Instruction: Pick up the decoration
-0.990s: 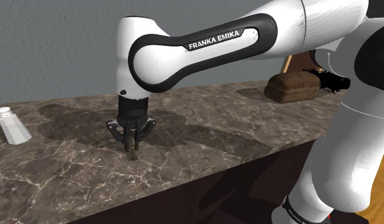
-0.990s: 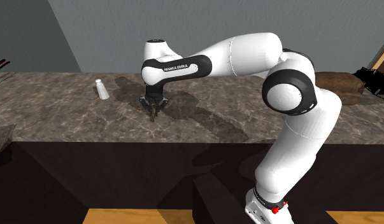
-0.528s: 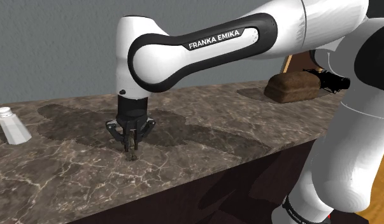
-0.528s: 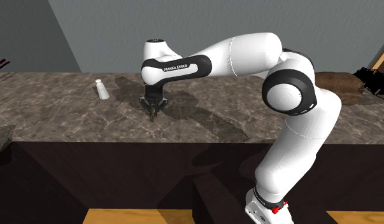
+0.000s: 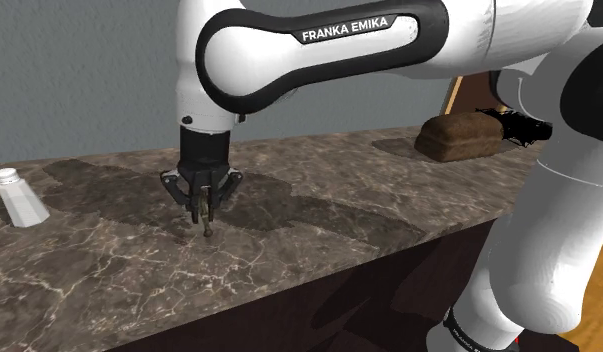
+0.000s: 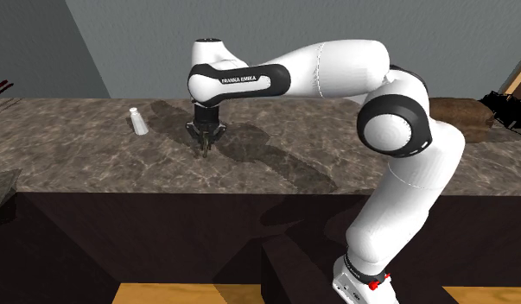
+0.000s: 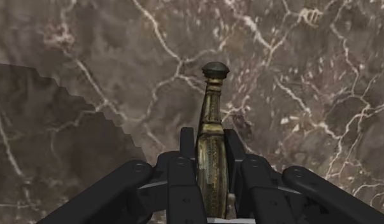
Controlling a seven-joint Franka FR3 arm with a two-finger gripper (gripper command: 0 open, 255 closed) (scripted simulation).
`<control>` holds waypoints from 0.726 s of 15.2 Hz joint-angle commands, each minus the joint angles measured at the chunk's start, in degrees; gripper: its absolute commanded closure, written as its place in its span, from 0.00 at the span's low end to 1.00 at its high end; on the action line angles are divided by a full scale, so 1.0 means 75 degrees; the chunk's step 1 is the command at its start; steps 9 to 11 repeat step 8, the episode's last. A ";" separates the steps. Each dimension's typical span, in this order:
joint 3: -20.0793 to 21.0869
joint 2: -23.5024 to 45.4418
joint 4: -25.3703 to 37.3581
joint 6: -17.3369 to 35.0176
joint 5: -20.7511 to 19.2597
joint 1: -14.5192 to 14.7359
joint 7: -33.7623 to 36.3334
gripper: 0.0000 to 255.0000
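The decoration [image 7: 211, 149] is a slim, dark bronze-coloured piece with a narrow neck and a round knob at its end. My gripper [image 7: 209, 137] is shut on it, one black finger pressing each side of its body. In the shoulder view the gripper [image 5: 204, 203] points straight down over the dark marble countertop [image 5: 319, 215], and the decoration [image 5: 207, 226] hangs from the fingers with its tip just above the stone. The second exterior view shows the same gripper [image 6: 203, 142] and decoration [image 6: 204, 153] near the counter's middle.
A white shaker [image 5: 19, 198] [image 6: 139, 121] stands on the counter towards the shoulder view's left. A brown loaf-shaped object [image 5: 461, 135] lies at the far right end beside a black item [image 5: 519, 125]. The counter's front edge [image 5: 389, 255] drops to dark cabinets.
The arm has risen, lifting the gripper and the clasped decoration off the countertop. The shaker and loaf have stayed put.
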 commanded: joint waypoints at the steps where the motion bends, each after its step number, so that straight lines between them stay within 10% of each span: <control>1: -0.0006 -0.0031 0.0169 -0.0201 0.0007 -0.0009 0.0008 1.00; 11: -0.0007 -0.0027 0.0701 -0.0725 -0.0015 -0.0010 0.0077 1.00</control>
